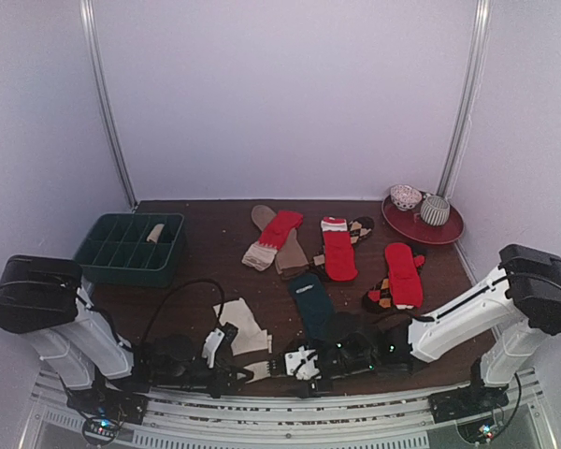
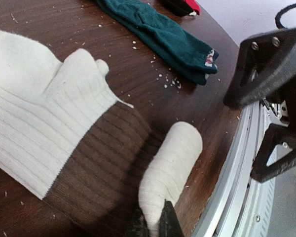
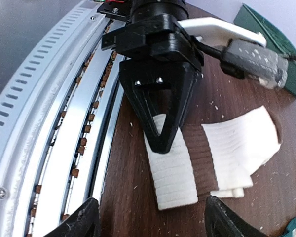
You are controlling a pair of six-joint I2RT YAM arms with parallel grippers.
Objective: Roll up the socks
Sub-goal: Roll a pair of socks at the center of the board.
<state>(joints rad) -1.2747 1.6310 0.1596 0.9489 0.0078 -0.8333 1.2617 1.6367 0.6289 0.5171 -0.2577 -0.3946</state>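
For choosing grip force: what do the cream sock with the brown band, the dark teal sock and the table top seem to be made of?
Cream ribbed sock with a brown band: soft knit, probably cotton blend; matte, clear ribs. Dark teal flat sock: finer fuzzy knit, matte. Dark brown table top: wood or wood-look laminate; grain lines, slight sheen.
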